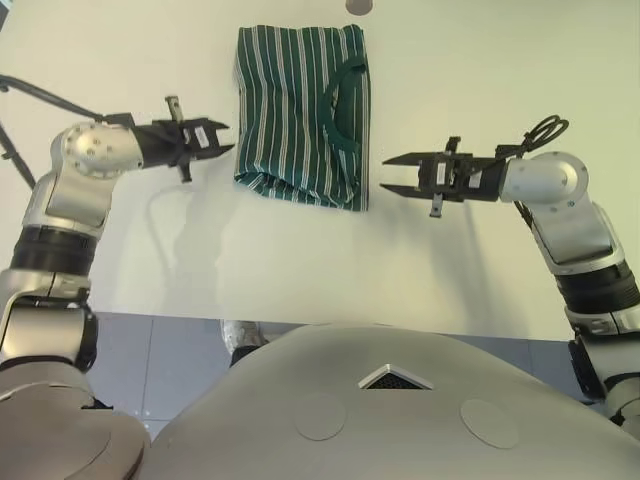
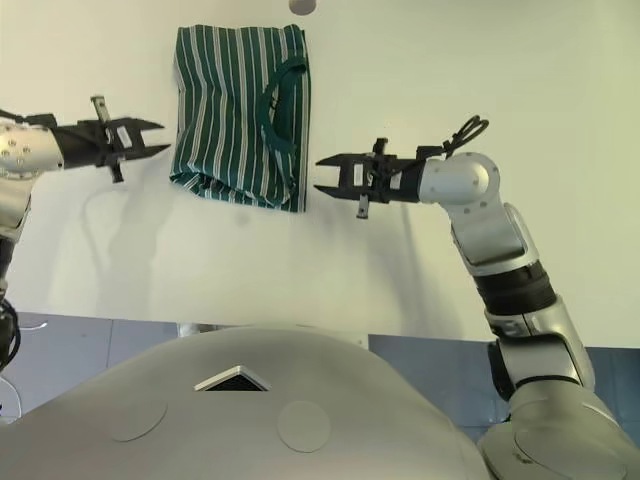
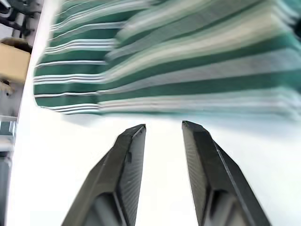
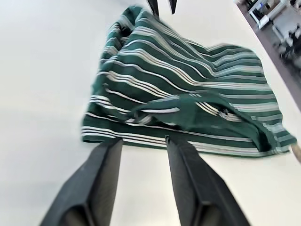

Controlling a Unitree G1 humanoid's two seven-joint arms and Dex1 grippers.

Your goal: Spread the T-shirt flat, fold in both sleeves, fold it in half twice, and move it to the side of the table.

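Seeing left gripper [image 1: 226, 140] hovering over table [image 1: 500, 60] with fingers [image 3: 124, 169] moderately apart and nothing between them, just off the left edge of T-shirt [image 1: 300, 110], not touching. Same for right gripper [image 1: 386, 173]: spread roughly halfway, empty, pointing at the shirt's right near corner with a small gap to the cloth. Reading the shirt as a striped rectangle lying mid-table toward the far side, collar [image 4: 197, 107] up on the robot's right half, near edge thick and bunched. Judging by that: sleeves tucked, at least one half-fold in, can't confirm the second. Risks: pinching just the top layer at that bunched near edge and peeling the stack open; closing early on bare table and missing cloth; uneven pull from the two sides skewing the folds; dragging instead of lifting and rucking the bottom layer on the way to the table's side. Worth grabbing all layers at both near corners and moving in sync
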